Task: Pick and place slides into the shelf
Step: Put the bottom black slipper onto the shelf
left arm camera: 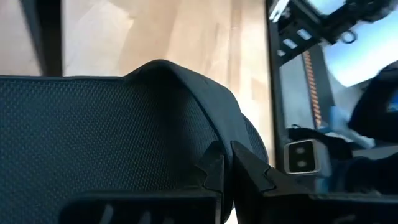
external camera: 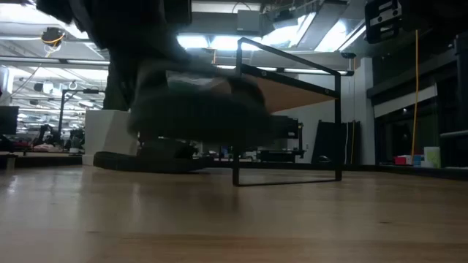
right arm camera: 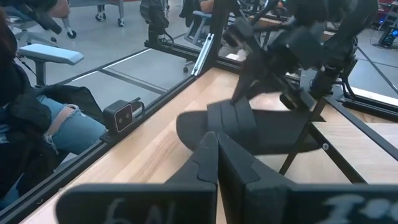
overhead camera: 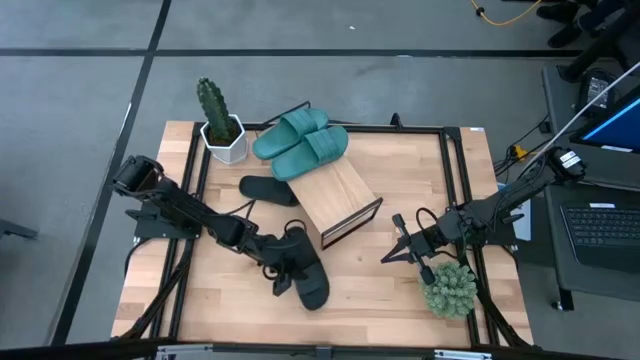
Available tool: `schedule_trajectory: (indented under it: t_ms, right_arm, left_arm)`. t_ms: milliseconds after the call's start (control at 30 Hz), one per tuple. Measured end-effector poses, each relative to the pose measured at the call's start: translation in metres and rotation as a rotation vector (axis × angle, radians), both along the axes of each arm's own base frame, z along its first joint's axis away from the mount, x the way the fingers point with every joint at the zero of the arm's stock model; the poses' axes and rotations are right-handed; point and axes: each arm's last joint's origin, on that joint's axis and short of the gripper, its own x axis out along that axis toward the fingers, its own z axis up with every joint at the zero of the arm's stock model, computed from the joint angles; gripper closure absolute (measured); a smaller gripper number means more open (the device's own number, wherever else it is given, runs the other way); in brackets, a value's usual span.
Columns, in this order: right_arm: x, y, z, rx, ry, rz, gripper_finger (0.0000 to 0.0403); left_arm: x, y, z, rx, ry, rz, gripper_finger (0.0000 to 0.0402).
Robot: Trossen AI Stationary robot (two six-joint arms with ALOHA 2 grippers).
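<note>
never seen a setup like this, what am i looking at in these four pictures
Two dark robot arms work at a wooden table. One picture looks straight down, one looks level across the tabletop, and two come from cameras on the arms' wrists. The left gripper is shut on a black slide, near the table's front. The right gripper waits shut, holding nothing, by a small green plant. Two teal slides lie on the slanted wooden shelf. Another black slide lies on the table beside the shelf, near a potted cactus.
</note>
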Motion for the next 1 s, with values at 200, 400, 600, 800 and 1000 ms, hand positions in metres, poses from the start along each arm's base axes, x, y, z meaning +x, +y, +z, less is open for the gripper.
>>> schedule_trajectory:
  t_ms: [200,400,600,800,1000]
  right_arm:
    - [0.0,0.0,0.0,-0.002,0.004,0.0,0.04]
    - [0.0,0.0,-0.001,-0.003,0.007,0.0,0.04]
    - [0.0,0.0,0.0,-0.002,0.004,0.001,0.04]
    - [0.0,0.0,0.001,0.002,-0.004,0.0,0.04]
    - [0.0,0.0,0.001,0.001,-0.004,0.0,0.04]
  left_arm:
    - [-0.003,-0.017,0.03,-0.042,-0.084,-0.011,0.0399]
    - [-0.019,-0.036,0.058,-0.026,-0.154,0.046,0.04]
    - [-0.034,-0.046,0.079,0.129,-0.286,0.243,0.04]
    - [-0.034,-0.035,0.095,0.277,-0.378,0.44,0.04]
    - [-0.018,-0.013,0.109,0.327,-0.457,0.556,0.04]
